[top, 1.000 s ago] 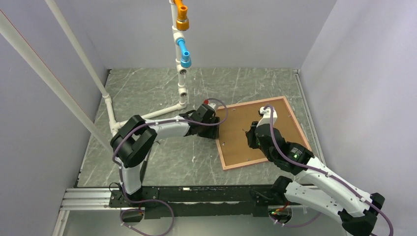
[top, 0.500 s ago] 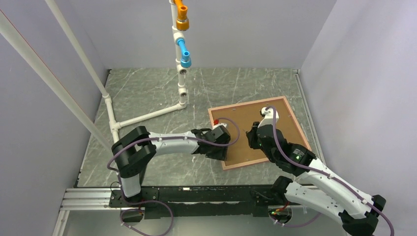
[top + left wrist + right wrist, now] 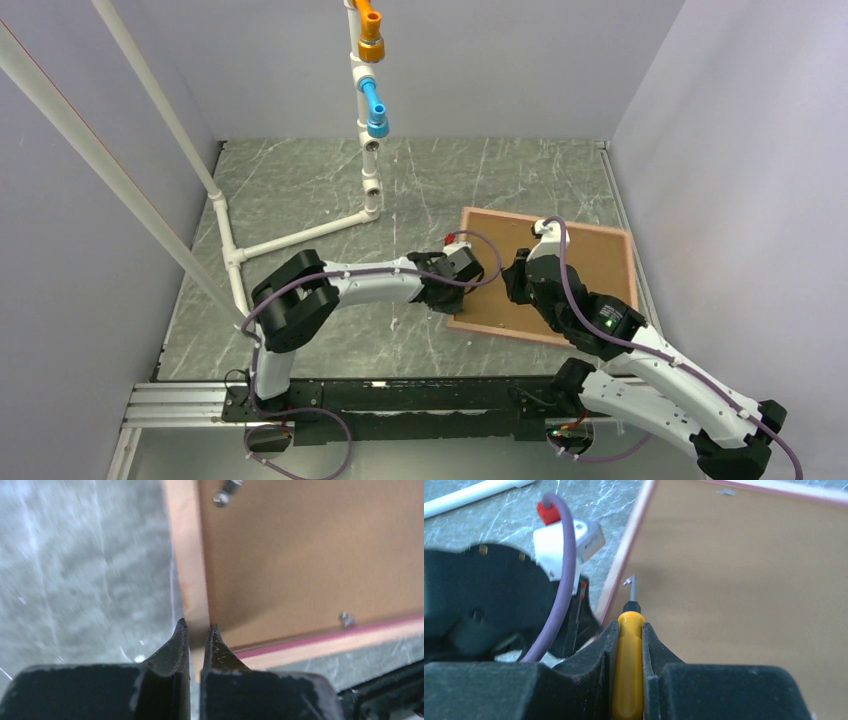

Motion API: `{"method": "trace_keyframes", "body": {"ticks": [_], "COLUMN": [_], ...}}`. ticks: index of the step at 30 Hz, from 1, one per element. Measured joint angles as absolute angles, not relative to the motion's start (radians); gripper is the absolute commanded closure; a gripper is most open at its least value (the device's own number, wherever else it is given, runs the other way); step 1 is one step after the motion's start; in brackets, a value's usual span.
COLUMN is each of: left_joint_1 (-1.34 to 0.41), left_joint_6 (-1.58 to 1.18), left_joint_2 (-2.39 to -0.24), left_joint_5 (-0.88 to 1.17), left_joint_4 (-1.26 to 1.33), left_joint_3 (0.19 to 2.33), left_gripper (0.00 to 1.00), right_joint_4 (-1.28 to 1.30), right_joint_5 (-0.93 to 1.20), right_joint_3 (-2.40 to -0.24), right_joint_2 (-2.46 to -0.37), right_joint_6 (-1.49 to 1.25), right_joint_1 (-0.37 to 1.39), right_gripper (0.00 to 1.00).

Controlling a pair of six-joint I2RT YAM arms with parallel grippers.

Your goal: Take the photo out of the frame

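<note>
The frame [image 3: 497,327] lies face down on the table, its plain brown backing board [image 3: 590,262] up. The photo is hidden under that board. My left gripper [image 3: 468,293] is at the frame's near-left corner. In the left wrist view it [image 3: 199,630] is shut on the pale wooden frame rail [image 3: 187,555]. My right gripper [image 3: 629,630] is shut on a yellow-handled screwdriver [image 3: 628,675]. The screwdriver's tip is in the air above the board, only lining up in the right wrist view with a small metal tab [image 3: 628,581] at the board's [image 3: 734,570] left edge. Other tabs [image 3: 345,619] show along the border.
A white pipe stand [image 3: 300,235] with blue and orange fittings [image 3: 377,110] rises at the back left of the marble table [image 3: 300,180]. Grey walls close both sides. A metal rail [image 3: 180,400] runs along the near edge.
My left gripper came down the frame's left edge to its near corner and shut on the rail. The frame swung and shifted right. The right gripper kept its hold on the screwdriver.
</note>
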State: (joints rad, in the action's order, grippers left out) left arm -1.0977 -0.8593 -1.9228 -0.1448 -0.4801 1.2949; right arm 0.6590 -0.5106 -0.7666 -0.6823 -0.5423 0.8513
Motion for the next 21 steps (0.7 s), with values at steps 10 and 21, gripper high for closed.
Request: {"method": "trace_keyframes", "body": {"ticks": [10,21], "left_joint_1": [-0.920,-0.680], "left_joint_6": [-0.503,-0.272], "left_joint_2": [-1.957,-2.133], "left_joint_5": [-0.151,-0.189], "left_joint_4": [-0.477,-0.626], "left_joint_3": [1.354,1.643], "left_gripper": [1.00,1.00], "right_joint_4": [0.658,0.659], "right_joint_5": [-0.501,-0.492], "right_joint_3": [-0.760,-0.757], "right_joint_2": [-0.688,-0.706], "right_joint_6": [-0.542,-0.543], "right_joint_1": [0.851,0.851], "right_gripper": [1.00,1.00]}}
